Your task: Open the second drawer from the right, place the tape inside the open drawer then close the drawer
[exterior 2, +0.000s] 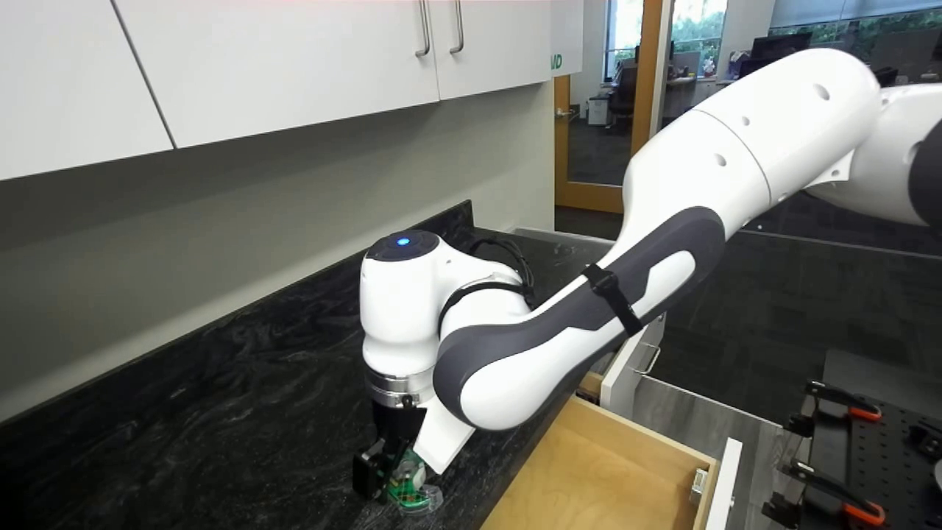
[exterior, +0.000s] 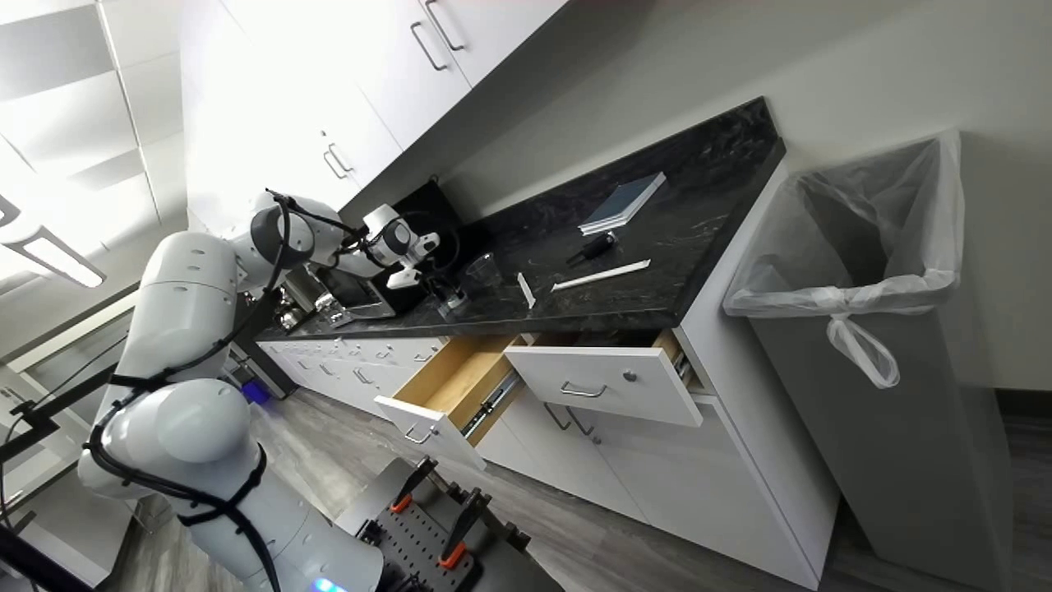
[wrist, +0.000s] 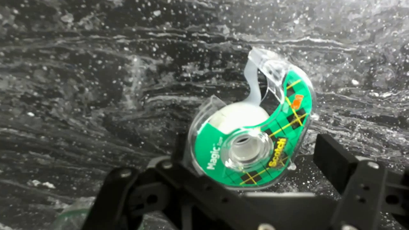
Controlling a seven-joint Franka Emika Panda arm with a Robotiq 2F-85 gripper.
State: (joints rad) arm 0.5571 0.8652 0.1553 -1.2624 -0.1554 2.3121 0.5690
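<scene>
A green-and-clear Scotch tape dispenser lies on its side on the black counter, and the tape shows in the wrist view (wrist: 204,150) and in an exterior view (exterior 2: 409,482). My gripper (wrist: 255,153) is open around it. The left finger is close against the tape, though contact is unclear; the right finger stands apart, with counter showing between. The gripper also shows low over the counter in an exterior view (exterior 2: 383,464). The second drawer from the right (exterior: 427,432) is pulled out, and its bare tan inner box (exterior 2: 603,471) is beside and below the gripper.
The wider drawer (exterior: 604,382) to its right is partly open. A clear cup (exterior: 483,270), paper-wrapped straws (exterior: 600,275), a black marker-like object (exterior: 592,247) and a book (exterior: 622,203) lie on the counter. Upper cabinets (exterior 2: 294,66) hang above. A bin (exterior: 888,395) stands at the end.
</scene>
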